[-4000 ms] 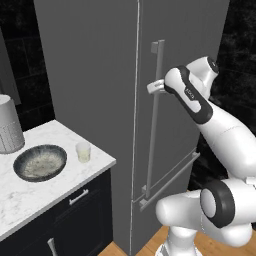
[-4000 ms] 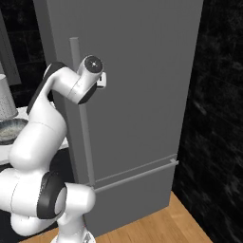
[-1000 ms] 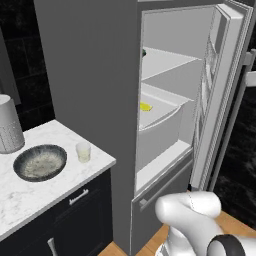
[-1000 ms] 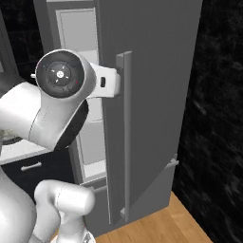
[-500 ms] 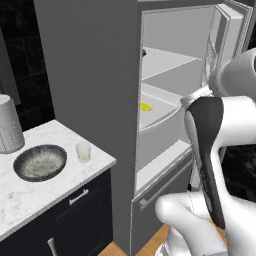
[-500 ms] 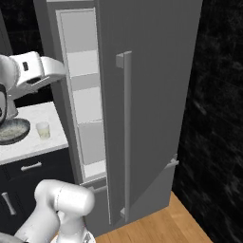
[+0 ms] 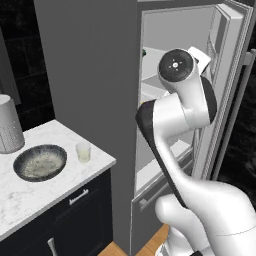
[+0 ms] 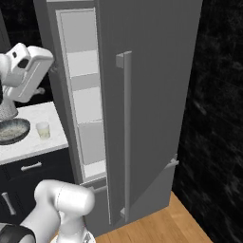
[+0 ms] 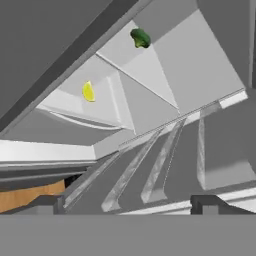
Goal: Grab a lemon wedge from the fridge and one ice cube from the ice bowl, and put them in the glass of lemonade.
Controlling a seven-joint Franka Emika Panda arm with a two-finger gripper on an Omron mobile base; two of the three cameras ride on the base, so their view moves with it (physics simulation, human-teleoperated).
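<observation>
Step in hand: reach into the open fridge [image 7: 90,75] for the lemon wedge [image 9: 88,92]. Nothing picked up yet.

Near: pincer [image 9: 127,209] is spread wide and empty, tips well apart at the bottom of the hand view, aimed into the fridge and rolled, so the shelves run diagonally. The door rails of the fridge sit closest to the tips.

Mid: the wedge lies deeper in, on a white shelf of the fridge, alone, nothing touching it. In the hand view it is off-axis, up and left of the line between the tips.

Far: a broccoli floret [image 9: 140,38] sits on another fridge shelf, well apart from the wedge. Not the target.

To do it well, in my judgement:
- Recentre on the wedge before advancing; it is tiny, so a small offset means a miss.
- Keep the wrist clear of the fridge door edge and the shelf lips; they crowd the entry.
- Come down with the tips straddling the wedge, then close gently. Expect it to slip or roll.

Outside the fridge, on the worktop [image 7: 30,195] to its left: ice bowl [image 7: 40,162] and, just beside it on the fridge side, the glass of lemonade [image 7: 83,151].
</observation>
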